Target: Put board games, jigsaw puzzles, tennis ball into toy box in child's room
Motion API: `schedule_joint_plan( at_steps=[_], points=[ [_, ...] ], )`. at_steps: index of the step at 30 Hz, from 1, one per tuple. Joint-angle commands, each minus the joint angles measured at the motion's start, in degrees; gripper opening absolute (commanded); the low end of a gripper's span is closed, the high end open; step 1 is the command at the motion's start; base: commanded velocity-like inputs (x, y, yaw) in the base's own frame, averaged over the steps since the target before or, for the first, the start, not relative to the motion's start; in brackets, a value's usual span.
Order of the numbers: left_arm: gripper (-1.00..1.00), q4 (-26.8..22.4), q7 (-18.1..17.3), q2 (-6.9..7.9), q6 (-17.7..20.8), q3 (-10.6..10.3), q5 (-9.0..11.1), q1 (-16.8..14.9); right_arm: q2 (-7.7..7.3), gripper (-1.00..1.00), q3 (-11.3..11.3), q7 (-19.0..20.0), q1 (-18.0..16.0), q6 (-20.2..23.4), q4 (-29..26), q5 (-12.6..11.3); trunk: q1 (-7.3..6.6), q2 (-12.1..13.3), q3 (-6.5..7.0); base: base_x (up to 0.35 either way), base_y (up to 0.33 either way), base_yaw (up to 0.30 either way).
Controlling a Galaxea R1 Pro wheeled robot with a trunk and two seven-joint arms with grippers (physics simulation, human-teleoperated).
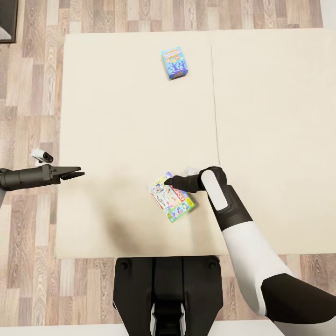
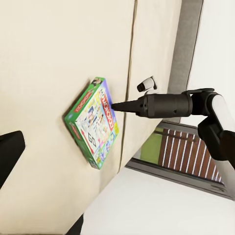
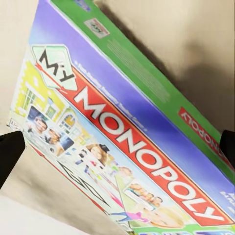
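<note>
Two board games lie on the cream bed (image 1: pixel 116 116). A small teal-blue one (image 1: pixel 174 62) rests near the far edge. A white one with multicoloured edges (image 1: pixel 171 203), a My Monopoly box (image 3: pixel 132 137), sits tilted near the front edge. My right gripper (image 1: pixel 168 181) hangs just over that box, open. Its dark fingertips (image 3: pixel 10 152) stand at opposite sides of the box in the right wrist view. From the left wrist view the right gripper (image 2: pixel 117 105) points at the box (image 2: pixel 94 122). My left gripper (image 1: pixel 77 174) hovers open and holding nothing over the bed's left edge.
Wood-plank floor (image 1: pixel 28 116) surrounds the bed on the left and far sides. A seam (image 1: pixel 215 116) splits the mattress in two. My dark base (image 1: pixel 165 289) stands against the bed's front edge. A dark object (image 1: pixel 7 21) is at the far left corner.
</note>
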Motion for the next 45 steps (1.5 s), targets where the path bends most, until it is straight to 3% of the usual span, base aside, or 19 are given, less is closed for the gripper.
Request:
schedule_joint_plan(
  at_steps=[1,45],
  points=[
    [1.00,0.0,-0.2,0.03,0.6,0.0,0.0,0.0,0.01,1.00,0.0,-0.6,0.0,0.1,0.0,-0.6,0.04,-0.1,-0.06,0.000,0.106,0.000],
    [1.00,0.0,-0.2,0.03,0.6,0.0,0.0,0.0,0.01,1.00,0.0,-0.5,0.0,0.1,0.0,-0.6,0.04,-0.1,-0.06,-0.006,0.078,0.000]
  ],
)
